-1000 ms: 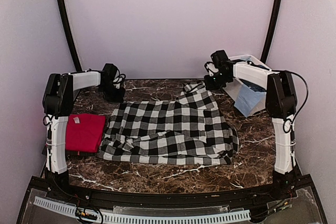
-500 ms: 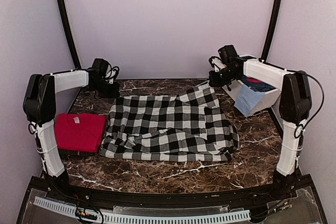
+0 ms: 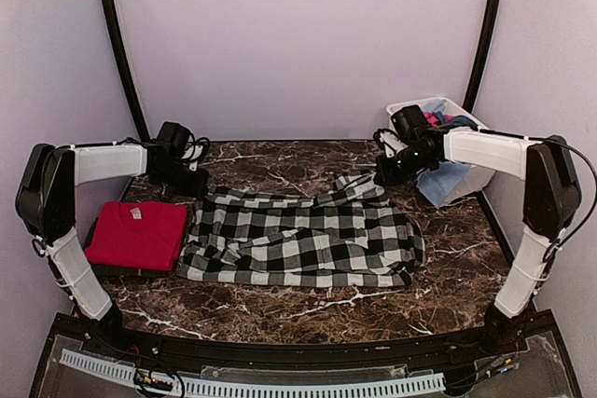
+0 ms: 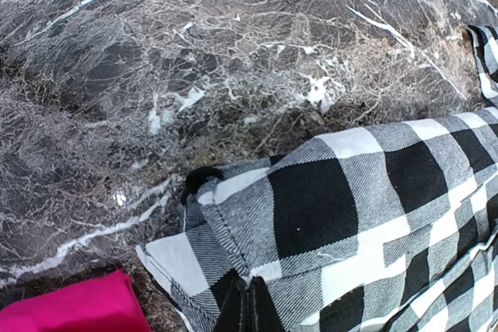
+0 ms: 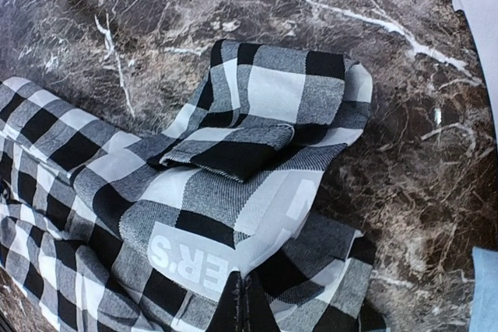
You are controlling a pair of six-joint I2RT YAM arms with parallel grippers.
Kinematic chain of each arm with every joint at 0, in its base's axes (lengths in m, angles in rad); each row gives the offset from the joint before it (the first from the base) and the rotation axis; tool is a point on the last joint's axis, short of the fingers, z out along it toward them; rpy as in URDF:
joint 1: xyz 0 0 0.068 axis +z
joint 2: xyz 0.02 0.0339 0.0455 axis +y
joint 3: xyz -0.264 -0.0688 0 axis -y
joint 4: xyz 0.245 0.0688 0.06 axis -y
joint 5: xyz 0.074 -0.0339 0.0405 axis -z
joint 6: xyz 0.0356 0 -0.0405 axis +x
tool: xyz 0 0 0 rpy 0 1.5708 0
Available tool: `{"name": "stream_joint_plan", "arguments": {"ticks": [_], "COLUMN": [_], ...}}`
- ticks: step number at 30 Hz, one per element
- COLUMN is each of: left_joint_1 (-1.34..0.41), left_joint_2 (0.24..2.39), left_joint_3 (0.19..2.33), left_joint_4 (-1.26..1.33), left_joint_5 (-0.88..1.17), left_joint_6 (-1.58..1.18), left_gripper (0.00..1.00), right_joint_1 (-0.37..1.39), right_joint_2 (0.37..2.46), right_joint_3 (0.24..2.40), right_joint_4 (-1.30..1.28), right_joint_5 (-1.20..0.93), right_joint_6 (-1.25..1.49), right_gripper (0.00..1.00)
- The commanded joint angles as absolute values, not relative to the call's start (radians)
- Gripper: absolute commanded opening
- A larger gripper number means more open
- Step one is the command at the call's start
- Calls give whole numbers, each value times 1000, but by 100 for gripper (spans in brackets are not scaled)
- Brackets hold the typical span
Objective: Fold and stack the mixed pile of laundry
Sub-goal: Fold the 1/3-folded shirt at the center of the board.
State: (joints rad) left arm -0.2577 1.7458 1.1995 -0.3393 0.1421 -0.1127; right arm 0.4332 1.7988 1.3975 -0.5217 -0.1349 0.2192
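I have the left gripper [image 3: 193, 177] pinched tight on the far left corner of the checked garment [image 3: 298, 235]; my left wrist view shows the cloth edge caught between its closed tips; the right gripper [image 3: 385, 174] is likewise clamped on the far right corner, where white lettering [image 5: 194, 258] shows just beside its tips; the garment lies spread across the middle of the marble table [image 3: 280, 309], its far edge rumpled; the folded red tee [image 3: 135, 235] sits just left of it; a light blue piece [image 3: 438, 184] hangs from the white tub [image 3: 410, 106] at the far right
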Motion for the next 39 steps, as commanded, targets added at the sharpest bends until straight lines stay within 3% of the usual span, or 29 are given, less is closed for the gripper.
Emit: {"name": "stream_joint_plan", "arguments": {"ticks": [1,8,17,25,28,33,39], "left_joint_1": [-317,-360,-372,-371,-371,-370,-365], "left_joint_2": [1674,1701,1811,1854,1783,1692,1659], "left_joint_3": [1154,1134,1189,1263,1263,1289,1359], "left_joint_4": [-380,-418,-476,-564,-542,-511,-542], "left_joint_5": [23,-93,-234,-230,-192,-163,-172], "left_joint_6": [-76,-52,-81,-116,-120,-122,-105], "left_gripper": [0,0,1,15,29,50,65], "right_joint_1": [471,498,535,541,541,541,530], "right_joint_2": [1705,1674,1794,1799,1750,1654,1640], "right_joint_3": [1308,1152,1091,1093,1110,1171,1257], "right_joint_4": [-491,-461,-406,-451,-489,-565,-593], "right_joint_5": [-122,-107,-104,-111,-122,-68,-3], "right_joint_6": [253,277,284,257,253,250,173], "right_gripper": [0,0,0,1,10,38,45]}}
